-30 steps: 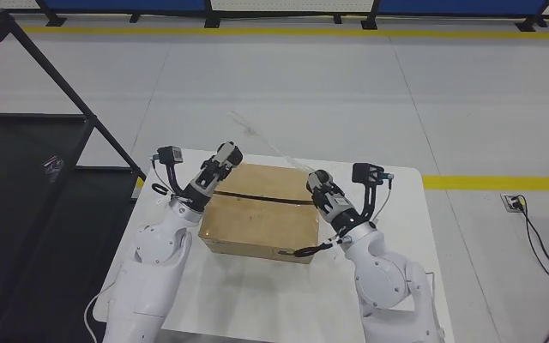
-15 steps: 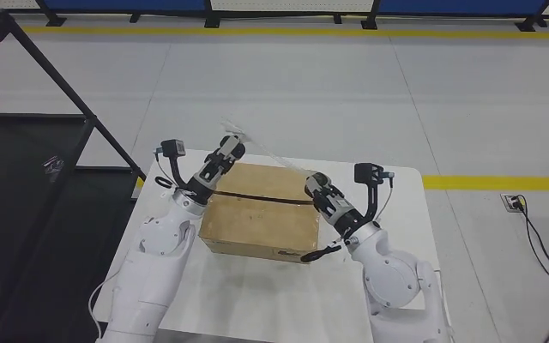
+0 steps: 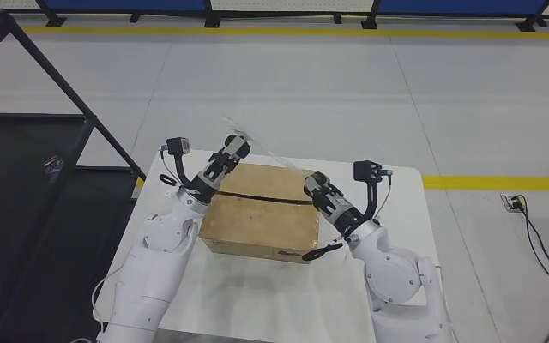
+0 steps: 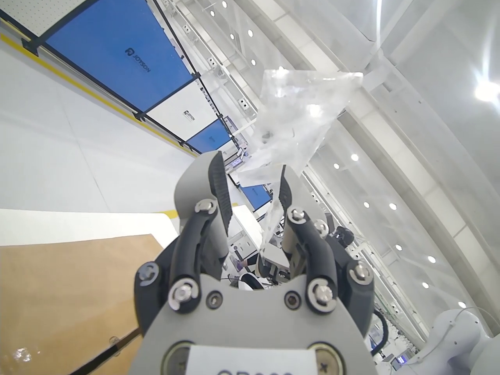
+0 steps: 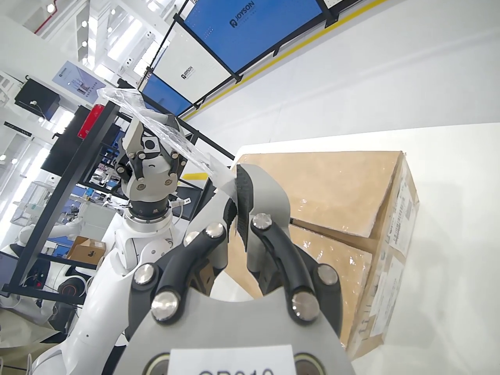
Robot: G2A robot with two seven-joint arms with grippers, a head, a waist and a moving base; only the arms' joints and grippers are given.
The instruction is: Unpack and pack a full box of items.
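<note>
though clear crinkled tape [image 4: 300, 118] arcs above, brown cardboard box [image 3: 257, 219] lies shut.

So the top cam sits up on the robot above both arms and looks down and forward, taking in the whole table [image 3: 249, 296], the cardboard box [image 3: 257, 214] and a lot of floor beyond. The left wrist cam rides right behind the left gripper [image 4: 250, 169] and is tilted way up at the ceiling, with a slice of the box beside it. The right wrist cam hugs the right gripper [image 5: 235, 191] and faces across the box toward the other arm. All three share the box and the clear film [image 4: 300, 118].
</note>
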